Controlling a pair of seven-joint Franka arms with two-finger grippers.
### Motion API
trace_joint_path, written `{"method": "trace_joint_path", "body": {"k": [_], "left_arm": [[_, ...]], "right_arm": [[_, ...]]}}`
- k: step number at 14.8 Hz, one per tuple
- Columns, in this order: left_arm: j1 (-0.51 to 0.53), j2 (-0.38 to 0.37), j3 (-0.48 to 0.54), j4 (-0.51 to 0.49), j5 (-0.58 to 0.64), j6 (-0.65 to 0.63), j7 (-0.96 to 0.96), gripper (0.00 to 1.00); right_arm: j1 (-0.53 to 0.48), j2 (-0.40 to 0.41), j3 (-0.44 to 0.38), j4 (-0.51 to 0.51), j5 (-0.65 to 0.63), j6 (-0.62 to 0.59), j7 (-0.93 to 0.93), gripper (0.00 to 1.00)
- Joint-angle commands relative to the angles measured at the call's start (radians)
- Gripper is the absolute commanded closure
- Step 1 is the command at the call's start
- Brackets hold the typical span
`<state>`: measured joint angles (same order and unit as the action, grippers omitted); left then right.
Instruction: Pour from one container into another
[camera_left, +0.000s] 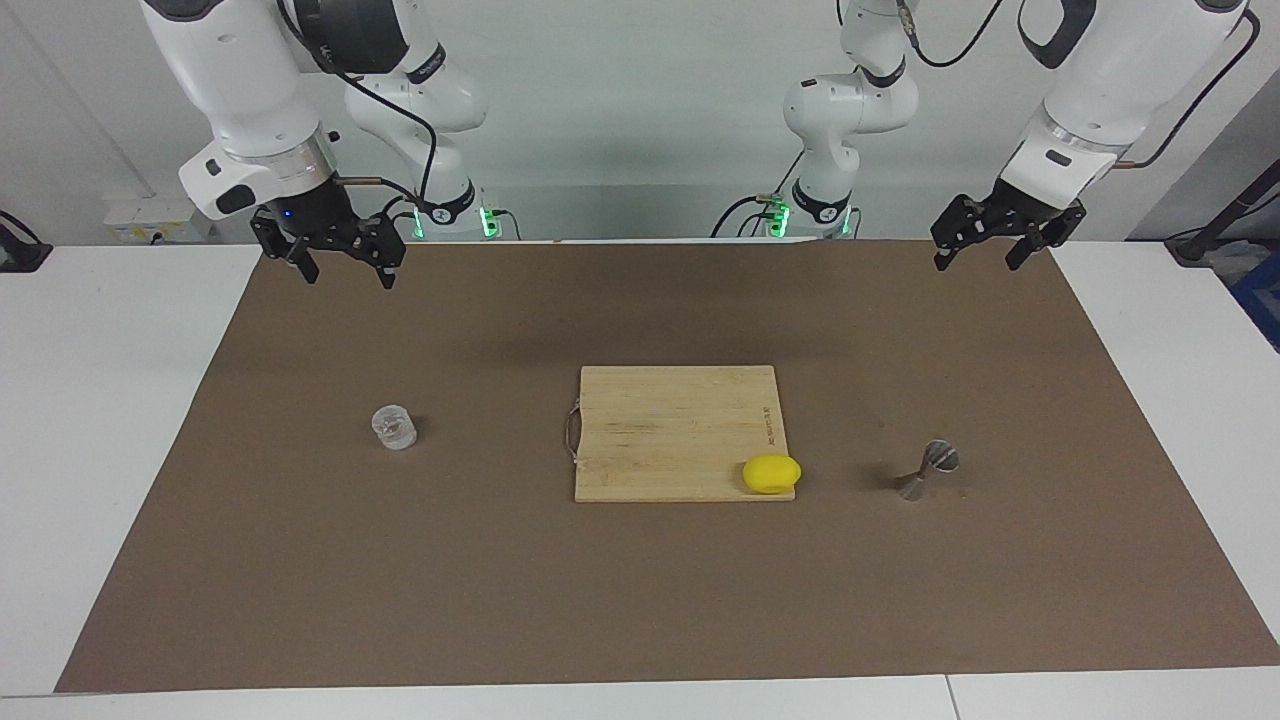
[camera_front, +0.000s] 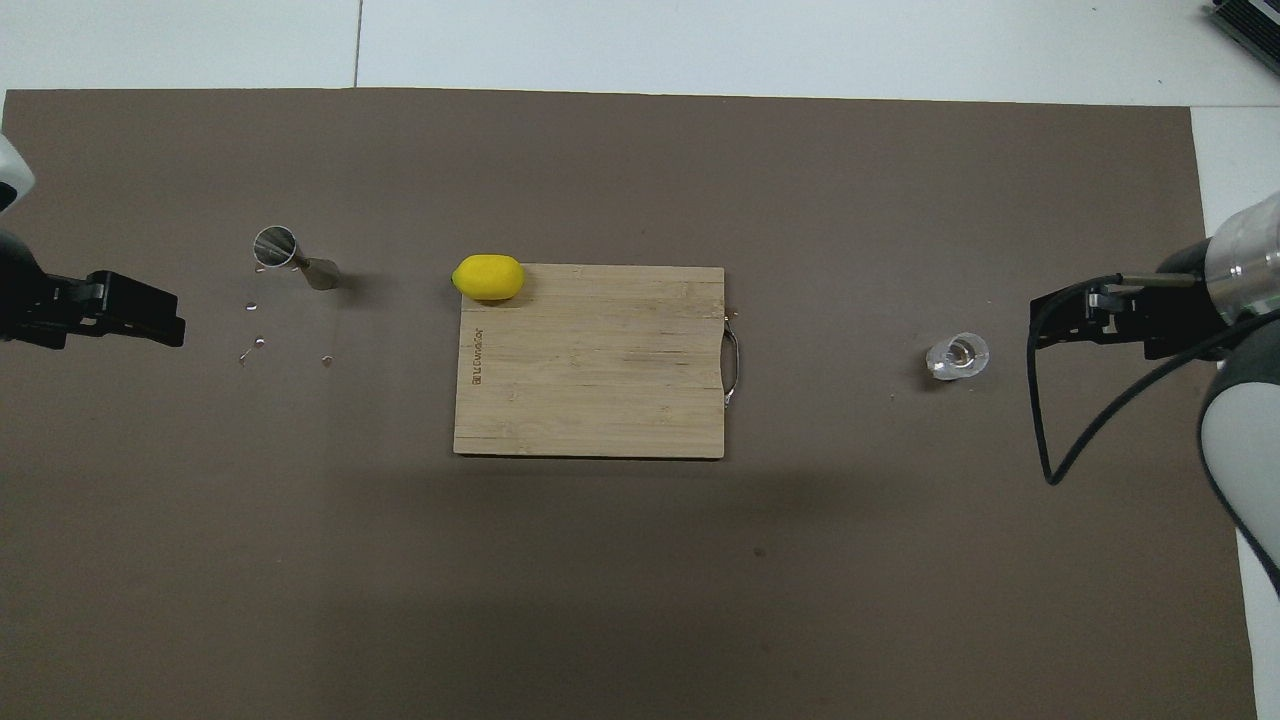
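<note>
Glass tumbler (camera_left: 394, 426) stands upright on the brown mat (camera_left: 640, 600) toward the right arm's end of the desk (camera_left: 110, 400), well apart from everything else; its contents cannot be made out. Jigger (camera_left: 928, 470) stands upright toward the left arm's end, 1 cone mouth up. Judgement: the 2 vessels are set 1 per arm so that each pincer can take its own, and pouring has not begun. A few small droplets or specks (camera_front: 258, 342) lie on the mat just beside the jigger, on its nearer side.

Between the vessels lies a wooden cutting board (camera_left: 660, 430), its metal handle (camera_left: 572, 435) toward the tumbler. A lemon (camera_left: 771, 473) rests on the board's corner nearest the jigger, overhanging the edge.

Right pincer (camera_left: 343, 263) hangs in the air over the mat's edge by the robots, fingers apart, holding nothing. Left pincer (camera_left: 995, 245) hangs likewise, fingers apart, empty. Both arms wait.

Writing: a printed mark runs along the board's edge at the jigger's end; I cannot read it with confidence.
</note>
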<state>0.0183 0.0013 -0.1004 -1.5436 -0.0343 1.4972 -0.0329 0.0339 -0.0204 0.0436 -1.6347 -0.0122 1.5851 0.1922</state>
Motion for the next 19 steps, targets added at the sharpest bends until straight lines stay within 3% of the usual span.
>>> {"method": "trace_joint_path", "body": {"k": [1, 12, 19], "left_arm": [[-0.004, 0.008, 0.001, 0.017, 0.013, -0.011, 0.015, 0.0], [-0.012, -0.027, -0.001, -0.072, 0.011, 0.063, 0.011, 0.0], [0.095, 0.077, 0.007, -0.136, -0.104, 0.066, -0.011, 0.0]], "right_arm": [[-0.003, -0.017, 0.001, -0.011, 0.003, 0.007, 0.024, 0.0], [-0.008, -0.001, 0.002, 0.01, -0.028, -0.014, 0.038, 0.0], [-0.008, -0.012, 0.002, -0.014, -0.023, -0.011, 0.032, 0.0]]}}
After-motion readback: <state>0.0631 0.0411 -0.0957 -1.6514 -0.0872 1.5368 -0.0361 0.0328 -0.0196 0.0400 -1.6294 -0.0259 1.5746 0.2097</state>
